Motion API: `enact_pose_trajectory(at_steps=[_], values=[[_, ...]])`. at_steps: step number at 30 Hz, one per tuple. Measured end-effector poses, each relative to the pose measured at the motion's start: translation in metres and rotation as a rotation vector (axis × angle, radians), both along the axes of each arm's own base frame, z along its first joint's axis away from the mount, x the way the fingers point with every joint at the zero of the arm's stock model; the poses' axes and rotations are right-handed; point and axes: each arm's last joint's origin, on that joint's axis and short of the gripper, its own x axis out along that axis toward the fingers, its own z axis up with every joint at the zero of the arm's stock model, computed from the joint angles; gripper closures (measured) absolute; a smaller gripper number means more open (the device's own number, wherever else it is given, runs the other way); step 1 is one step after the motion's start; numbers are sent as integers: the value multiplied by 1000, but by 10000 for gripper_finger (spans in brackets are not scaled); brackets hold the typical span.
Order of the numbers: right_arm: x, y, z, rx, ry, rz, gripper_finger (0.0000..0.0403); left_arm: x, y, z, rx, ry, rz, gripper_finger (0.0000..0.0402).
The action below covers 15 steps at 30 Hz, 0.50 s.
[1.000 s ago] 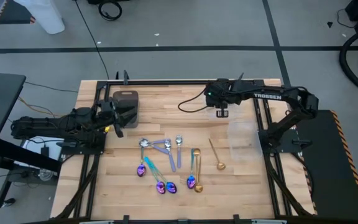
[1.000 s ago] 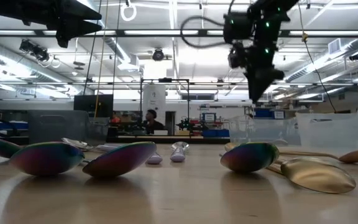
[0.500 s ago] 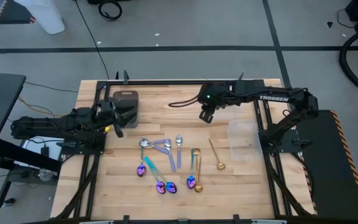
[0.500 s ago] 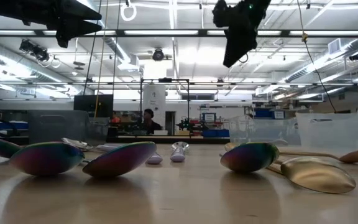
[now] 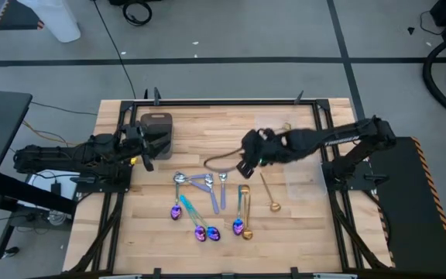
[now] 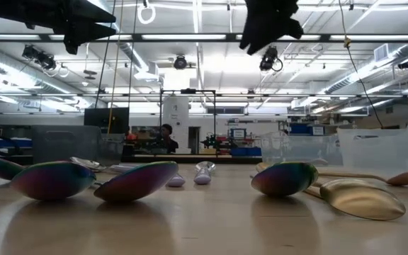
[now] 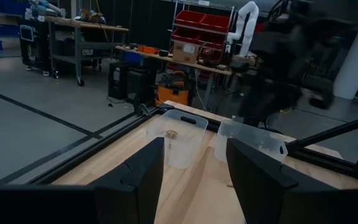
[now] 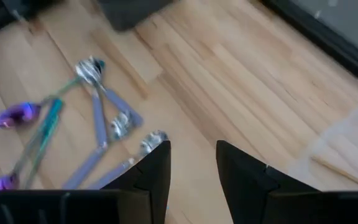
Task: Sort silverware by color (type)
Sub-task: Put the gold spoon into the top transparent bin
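Nothing is held by the right gripper (image 5: 248, 163), whose fingers are parted and poised above the table (image 5: 207, 132) (the left gripper (image 5: 147, 155), parted too, waits aside). Just beneath and ahead lie the silver spoons (image 8: 114, 127); one handle should be straddled squarely before closing.

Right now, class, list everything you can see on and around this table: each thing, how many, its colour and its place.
Silver spoons: about four, silver, fanned out at table centre.
Purple-blue spoons: about four, iridescent with teal handles, near the front edge.
Gold spoons: about three, shiny gold, right of centre.
Tray: one, dark grey, back left of the table.
Clear containers: at least two, see-through plastic, right side.
Person: one, far back in the room.
Left gripper: open, waiting at the left edge.
Right gripper: empty, jaws apart, above the silver spoons.
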Motion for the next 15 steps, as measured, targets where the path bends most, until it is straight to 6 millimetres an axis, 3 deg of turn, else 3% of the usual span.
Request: enact_pose_trajectory(at_steps=[7, 15], values=[[22, 42, -26, 33, -59, -9, 264, 0, 0, -1, 0, 9, 0, 219], [39, 62, -72, 119, 64, -40, 264, 0, 0, -1, 3, 10, 0, 219]])
